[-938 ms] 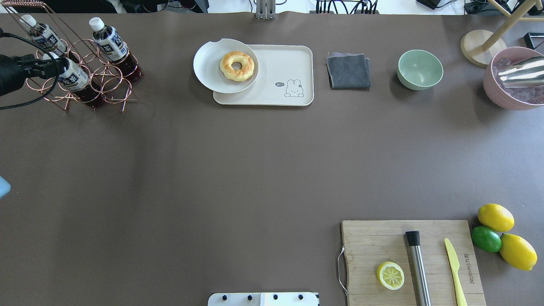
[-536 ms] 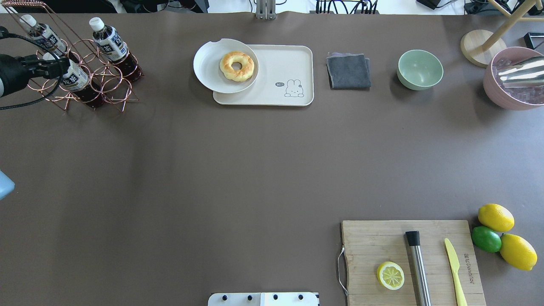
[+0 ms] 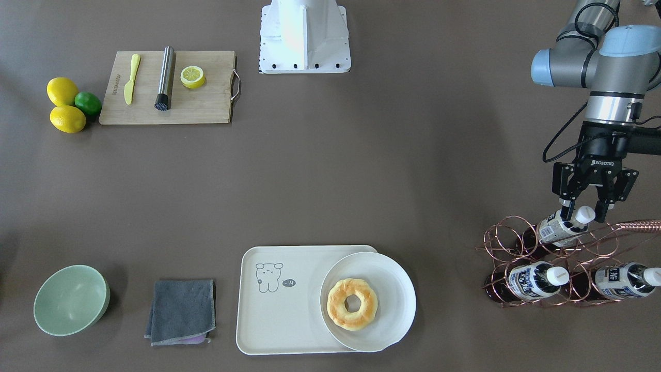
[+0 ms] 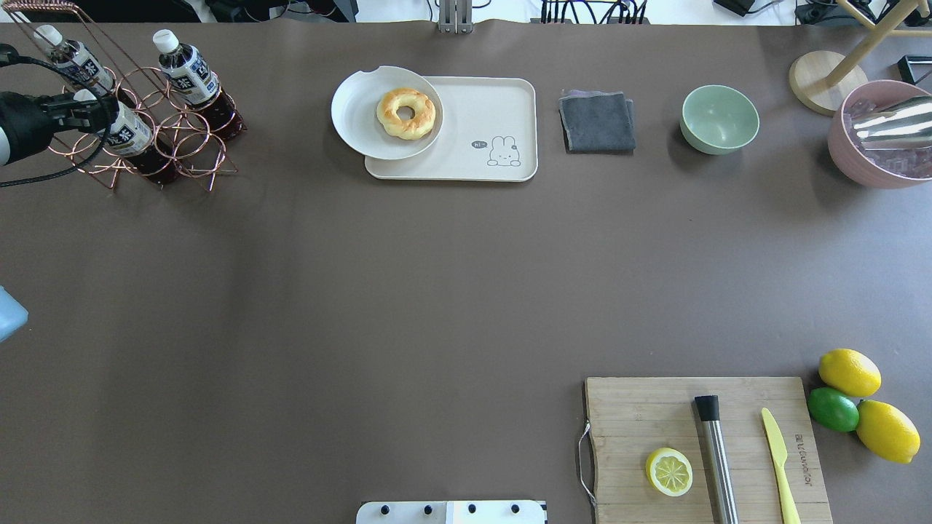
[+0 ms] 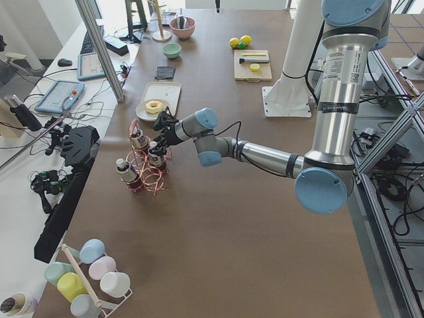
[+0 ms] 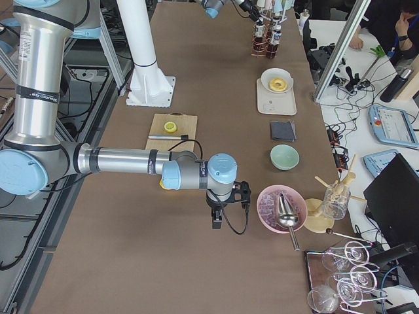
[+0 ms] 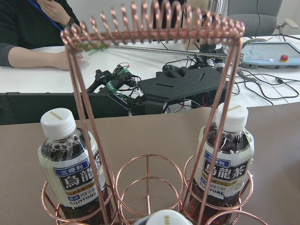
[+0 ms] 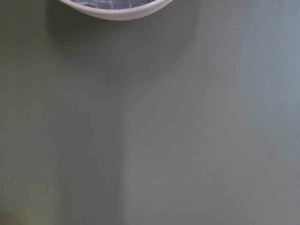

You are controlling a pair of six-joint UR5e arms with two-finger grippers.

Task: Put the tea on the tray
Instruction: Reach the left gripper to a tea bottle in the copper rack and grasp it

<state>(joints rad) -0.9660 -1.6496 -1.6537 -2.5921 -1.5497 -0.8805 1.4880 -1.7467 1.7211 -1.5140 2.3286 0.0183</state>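
The robot's left pincer [image 3: 583, 216] hangs over a copper wire rack [image 3: 508, 232] in the tabletop's far left corner. Its two fingers [image 3: 566, 206] are spread on either side of the white cap of the tea [image 3: 557, 229], with a gap visible on each side of the cap. That released stance reads only from the front-facing camera. From overhead the dark wrist covers part of the cap and hides the fingers.

The tea stands in the rack ring nearest the robot, and two identical bottles [image 3: 534, 279] [image 3: 622, 279] stand in the rings behind it. The left wrist camera shows those two bottles standing in their rings under the rack's coiled handle. Only the top of the tea's cap shows at the bottom edge of that picture, and no fingers show in it.

The tray [image 3: 279, 320] lies along the far edge, well apart from the rack. A round white plate [image 3: 397, 289] carrying a doughnut [image 3: 352, 304] overlaps the tray's end nearer the rack.

The right pincer [image 6: 217, 221] appears clearly only in the right side camera, pointing down near a pink bowl [image 6: 262, 199] at the tabletop's right end. It is spread open. Its own wrist camera shows only bare tabletop and a sliver of that bowl's rim.
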